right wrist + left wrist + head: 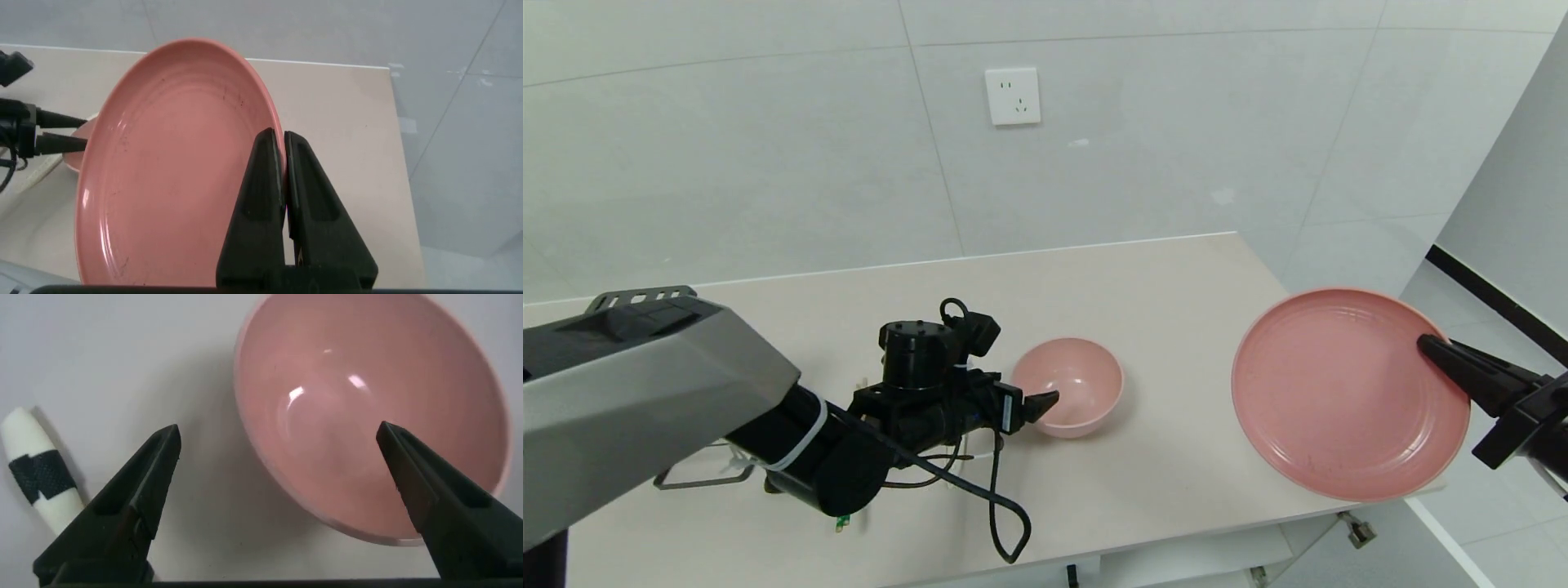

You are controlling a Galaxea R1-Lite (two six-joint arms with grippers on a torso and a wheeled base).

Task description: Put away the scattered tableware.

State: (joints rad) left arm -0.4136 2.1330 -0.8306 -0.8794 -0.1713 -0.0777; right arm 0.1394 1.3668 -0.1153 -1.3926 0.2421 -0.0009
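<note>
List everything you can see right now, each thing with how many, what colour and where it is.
bowl: one, pink, upright on the table near its middle
plate: one, pink, lifted and tilted over the table's right end
table: one, beige, against the wall
wall socket: one, white, on the wall above the table
small cylinder: one, white with a black band, lying on the table beside the bowl
thin metal frame: one, grey, on the table under the left arm
left gripper: one, black, open, one finger over the bowl's inside and one outside its rim
right gripper: one, black, shut on the plate's rim
</note>
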